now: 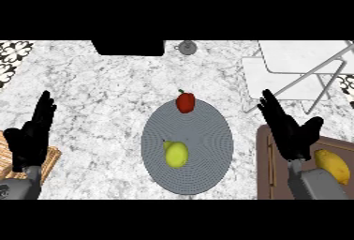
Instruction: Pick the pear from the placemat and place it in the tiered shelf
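A yellow-green pear [175, 154] lies on the round grey placemat [207, 140], left of its centre. A red pepper [185, 102] sits at the mat's far edge. The white tiered shelf [304, 70] stands at the back right of the counter. My right hand [289, 129] is open with fingers straight, to the right of the mat and apart from the pear. My left hand [31, 136] is open near the left edge, fingers up, resting.
A yellow lemon [332, 165] lies on a brown board [266, 164] at the lower right, beside my right forearm. A wicker basket [50, 161] shows at the lower left. A black object [129, 47] and a small grey knob [187, 47] sit at the back.
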